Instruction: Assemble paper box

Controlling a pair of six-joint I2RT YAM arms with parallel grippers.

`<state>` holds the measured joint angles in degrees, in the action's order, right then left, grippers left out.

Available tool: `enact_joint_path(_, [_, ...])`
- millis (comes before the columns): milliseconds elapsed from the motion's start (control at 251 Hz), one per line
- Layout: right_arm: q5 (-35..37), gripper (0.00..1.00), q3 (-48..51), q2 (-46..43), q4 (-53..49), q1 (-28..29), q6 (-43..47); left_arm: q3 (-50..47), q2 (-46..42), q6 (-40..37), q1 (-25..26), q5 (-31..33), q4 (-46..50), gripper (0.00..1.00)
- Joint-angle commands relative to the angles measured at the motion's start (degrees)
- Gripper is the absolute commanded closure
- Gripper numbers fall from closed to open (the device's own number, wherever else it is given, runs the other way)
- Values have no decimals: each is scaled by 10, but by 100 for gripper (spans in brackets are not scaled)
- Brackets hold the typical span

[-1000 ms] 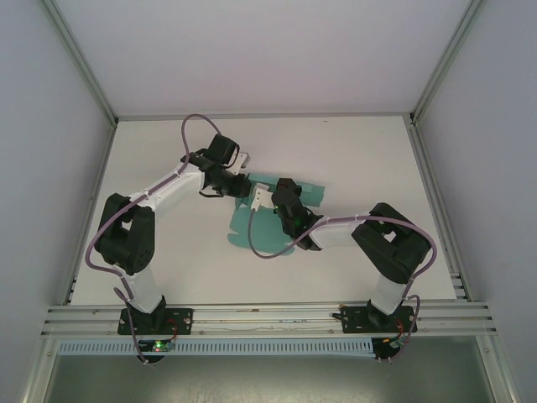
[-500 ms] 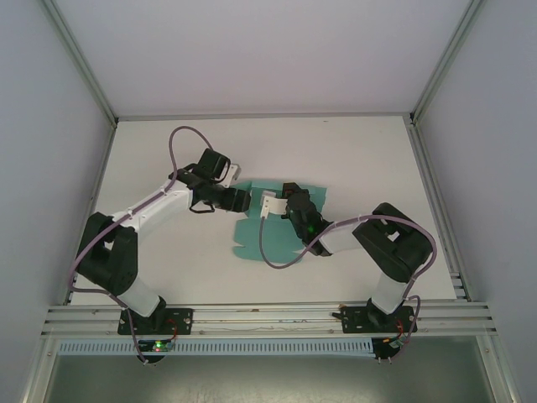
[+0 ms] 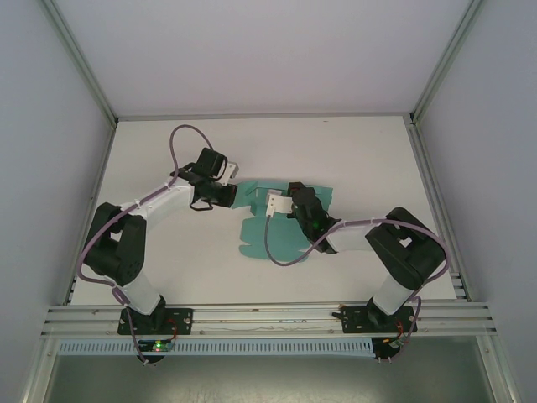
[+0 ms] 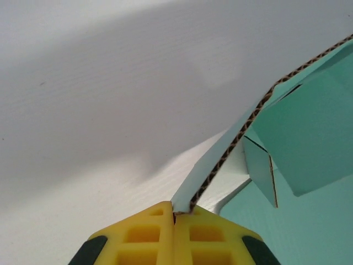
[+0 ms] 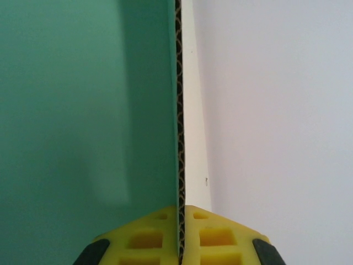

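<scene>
The paper box (image 3: 270,241) is a partly folded teal-green die-cut sheet lying mid-table, its far part raised. My left gripper (image 3: 234,195) is shut on the sheet's far-left flap, which rises off the table. In the left wrist view that flap (image 4: 220,160) runs up from between the closed yellow pads of the gripper (image 4: 175,212), its corrugated edge showing. My right gripper (image 3: 294,192) is shut on the sheet's far middle part. In the right wrist view the card (image 5: 83,110) stands edge-on between the closed pads of that gripper (image 5: 180,210), teal face to the left.
The white table (image 3: 361,159) is walled by pale panels on three sides. A metal rail (image 3: 268,317) crosses the near edge by the arm bases. Purple cables (image 3: 178,138) loop over both arms.
My left gripper opened, shifted slightly left and shut on the sheet's left flap, lifting it. The right arm and the sheet slid a little to the right and nearer.
</scene>
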<state>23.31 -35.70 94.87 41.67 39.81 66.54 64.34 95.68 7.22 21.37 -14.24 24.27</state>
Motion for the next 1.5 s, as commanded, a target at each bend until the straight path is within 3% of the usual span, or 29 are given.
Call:
enact_joint_path(0, [-49,96,-22,-21,-92,-6,-24,-7,-2,-28,4,36,-46,100])
enact_joint_path(100, [-45,86,-29,-29,-129,-21,-24,-18,-11,-40,4,59,-41,100])
enact_joint_path(295, [-37,82,-45,-39,-171,-43,-26,-32,-24,-58,4,66,-35,100])
enact_joint_path(407, [-46,92,-53,-40,-188,-43,-30,-32,-26,-58,3,49,-39,100])
enact_joint_path(443, [-47,100,-54,-40,-183,-42,-35,-29,-24,-57,4,44,-39,100])
enact_joint_path(491, [-49,100,-56,-35,-176,-38,-35,-25,-21,-56,4,40,-37,100])
enact_joint_path(686, [37,100,-6,32,79,-17,92,-26,-30,-49,7,-39,-49,100])
enact_joint_path(754, [48,100,-5,44,101,-16,105,-31,-36,-39,6,-30,-50,65])
enact_joint_path(826, [33,100,-4,36,97,-17,94,-37,-49,-23,6,16,-44,41])
enact_joint_path(898, [21,100,-1,24,93,-16,88,-41,-67,-8,3,68,-32,28])
enact_joint_path(954, [16,100,3,18,96,-16,92,-44,-84,11,-5,107,-23,0])
enact_joint_path(1097, [17,100,14,14,107,-13,106,-44,-110,62,-69,162,-18,0])
enact_joint_path(1245, [14,100,17,15,114,-8,109,5,-56,126,-156,174,-10,0])
enact_joint_path(1357, [17,100,16,16,113,-3,111,43,16,106,-166,118,-39,0])
enact_joint_path(1436, [17,100,15,16,112,-1,106,62,60,84,-156,43,-54,0])
enact_joint_path(1492, [20,100,12,16,112,-1,100,61,75,56,-137,-4,-68,7])
